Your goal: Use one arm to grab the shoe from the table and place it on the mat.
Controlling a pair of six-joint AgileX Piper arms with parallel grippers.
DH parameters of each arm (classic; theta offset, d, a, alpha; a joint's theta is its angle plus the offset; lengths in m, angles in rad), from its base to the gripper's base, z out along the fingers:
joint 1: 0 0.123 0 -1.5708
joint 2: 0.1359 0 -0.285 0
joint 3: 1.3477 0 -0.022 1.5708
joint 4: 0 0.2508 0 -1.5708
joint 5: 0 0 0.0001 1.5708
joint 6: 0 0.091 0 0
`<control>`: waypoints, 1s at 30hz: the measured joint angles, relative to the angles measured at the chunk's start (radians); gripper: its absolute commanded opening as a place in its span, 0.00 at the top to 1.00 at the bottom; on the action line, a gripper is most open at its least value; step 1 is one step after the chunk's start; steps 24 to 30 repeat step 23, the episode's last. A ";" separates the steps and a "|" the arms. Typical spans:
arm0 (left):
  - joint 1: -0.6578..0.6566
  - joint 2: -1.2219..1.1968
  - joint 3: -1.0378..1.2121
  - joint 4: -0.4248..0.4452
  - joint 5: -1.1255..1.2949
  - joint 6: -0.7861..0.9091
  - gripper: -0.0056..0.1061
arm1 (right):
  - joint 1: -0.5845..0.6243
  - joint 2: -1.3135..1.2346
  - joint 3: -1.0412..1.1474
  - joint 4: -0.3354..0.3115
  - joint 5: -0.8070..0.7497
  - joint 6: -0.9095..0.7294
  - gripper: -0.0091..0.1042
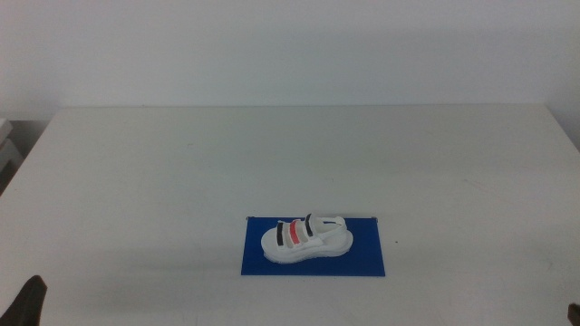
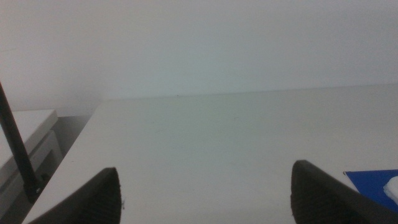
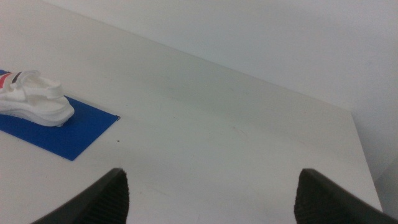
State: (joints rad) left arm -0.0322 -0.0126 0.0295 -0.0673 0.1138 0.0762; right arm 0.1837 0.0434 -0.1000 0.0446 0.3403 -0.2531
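One shoe (image 1: 306,241) upright on mat (image 1: 314,247) | left gripper (image 2: 205,196), right gripper (image 3: 211,196) wide, apart | no legible writing

Parted left claw (image 2: 205,193) above table (image 2: 211,143)

Both arms are raised above the near edge of the table (image 1: 181,163), one at each near corner. Of the left gripper (image 1: 32,303) only a dark tip shows at the near left corner; in its wrist view the left gripper (image 2: 205,193) has its two jaws wide apart, with nothing between them. The right gripper (image 3: 211,196) also has its jaws spread wide above the table.
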 measured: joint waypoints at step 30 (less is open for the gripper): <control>0.000 0.000 0.000 0.000 0.000 0.000 0.11 | 0.000 -0.054 0.129 0.025 -0.086 0.001 0.11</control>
